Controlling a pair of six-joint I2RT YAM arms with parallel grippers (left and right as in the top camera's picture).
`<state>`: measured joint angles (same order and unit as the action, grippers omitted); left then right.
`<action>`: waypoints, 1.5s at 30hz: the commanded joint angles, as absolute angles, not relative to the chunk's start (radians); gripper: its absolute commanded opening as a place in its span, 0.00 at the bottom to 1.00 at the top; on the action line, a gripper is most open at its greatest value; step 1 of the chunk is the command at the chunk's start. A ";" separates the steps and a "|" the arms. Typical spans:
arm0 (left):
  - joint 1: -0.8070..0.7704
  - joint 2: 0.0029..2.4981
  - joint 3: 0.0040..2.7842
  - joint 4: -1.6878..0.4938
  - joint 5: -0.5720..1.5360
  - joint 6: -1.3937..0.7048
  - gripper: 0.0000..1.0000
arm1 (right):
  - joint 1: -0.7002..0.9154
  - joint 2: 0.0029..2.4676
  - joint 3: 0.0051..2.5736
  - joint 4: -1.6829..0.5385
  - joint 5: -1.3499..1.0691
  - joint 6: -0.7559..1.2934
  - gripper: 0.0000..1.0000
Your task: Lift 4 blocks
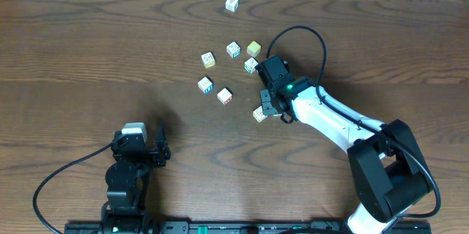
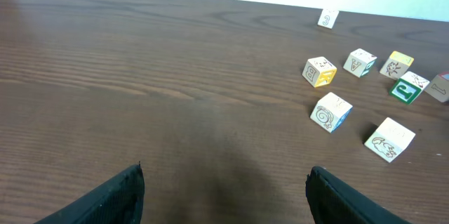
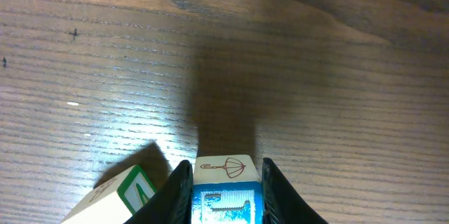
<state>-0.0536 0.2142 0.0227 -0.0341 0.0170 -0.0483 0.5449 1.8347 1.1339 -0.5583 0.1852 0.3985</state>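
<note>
My right gripper (image 3: 226, 163) is shut on a cream block (image 3: 224, 182) with a red umbrella on one face and a blue face toward the camera. I cannot tell whether it rests on the table. Against the left finger's outer side lies a second block (image 3: 116, 197) with a green-framed letter. From above, the right gripper (image 1: 270, 74) hides the held block. Several loose blocks lie to its left, among them a green-faced one (image 1: 251, 65) (image 2: 405, 88) and a cream one (image 1: 225, 96) (image 2: 389, 140). My left gripper (image 1: 139, 140) (image 2: 226, 175) stands open over bare wood, well short of them.
A yellow-faced cube (image 1: 253, 48) sits among the loose blocks. One block (image 1: 231, 4) lies alone near the table's far edge. Another block (image 1: 259, 114) lies beside the right arm's wrist. A black cable (image 1: 311, 34) loops above the table behind the right gripper.
</note>
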 commanded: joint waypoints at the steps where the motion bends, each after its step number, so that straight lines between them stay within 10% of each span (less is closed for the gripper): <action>1: -0.056 0.215 0.004 -0.070 0.004 -0.039 0.74 | 0.547 1.818 1.150 -0.563 0.201 0.429 0.22; 45: -0.056 0.215 0.004 -0.070 0.004 -0.039 0.74 | 0.598 1.818 1.150 -0.566 0.100 0.520 0.26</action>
